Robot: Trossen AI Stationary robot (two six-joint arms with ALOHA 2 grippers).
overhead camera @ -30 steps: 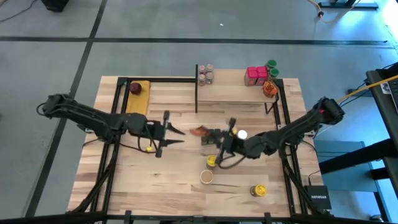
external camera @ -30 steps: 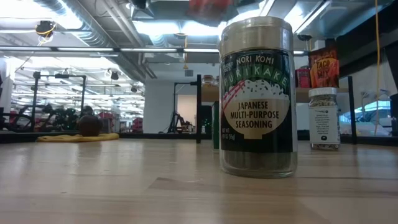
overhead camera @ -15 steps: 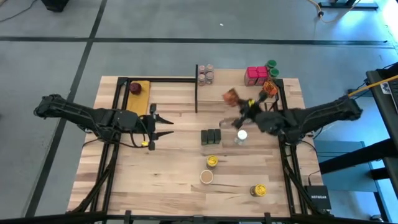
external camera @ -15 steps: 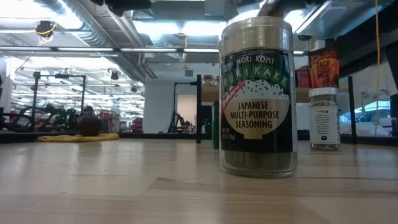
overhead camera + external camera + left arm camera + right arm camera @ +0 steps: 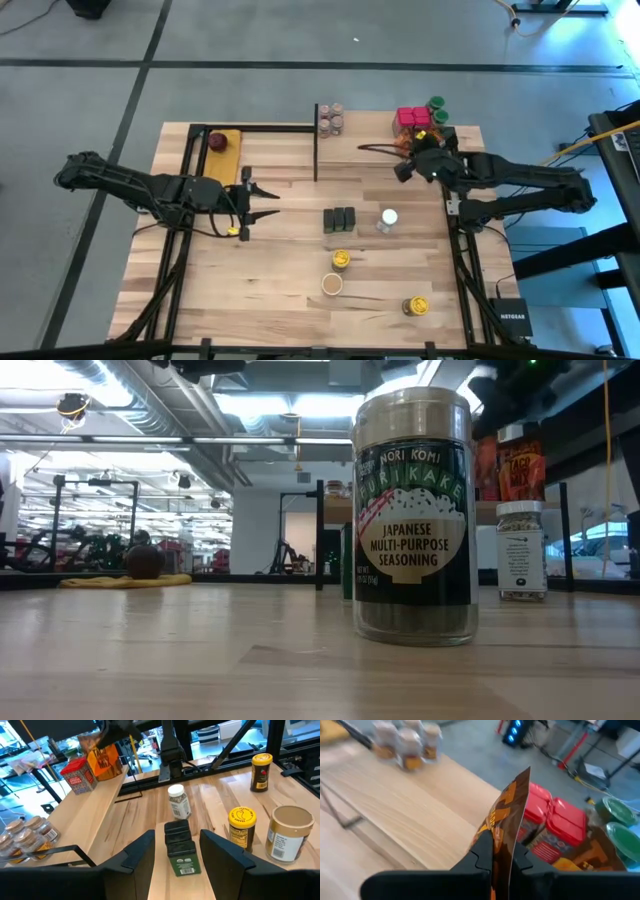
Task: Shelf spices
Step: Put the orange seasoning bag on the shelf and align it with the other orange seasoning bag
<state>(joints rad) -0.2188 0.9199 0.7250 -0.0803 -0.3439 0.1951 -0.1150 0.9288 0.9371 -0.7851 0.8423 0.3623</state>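
Surface: plank-striped tabletop on a grey floor, shop room beyond.
Left edge: dark red round thing on a yellow pad at the far left corner, well apart from the work.
Left gripper: hovers over the left-centre of the tabletop, fingers spread, holding nothing; points toward the tins, probably waiting its turn.
Small yellow thing: just beside the left gripper; too small to tell what it is.
Centre: three dark tins in a row, touching one another; white-lid jar near them to the right.
Near side: yellow-lid jar, tan-lid jar, another yellow jar, all still on the tabletop, not yet shelved.
Shelf: pale board at the far side; small jars cluster at its left end, red boxes and green-lid jars at its right end.
Right gripper: over the right end of the shelf, fingers pressed on an orange packet, held upright by its upper edge.
Reason, judged: edge grip keeps the packet upright so it can be set beside the red boxes.
In the way: red boxes and green-lid jars crowd that end; another packet sits there; the free middle of the shelf looks easier.
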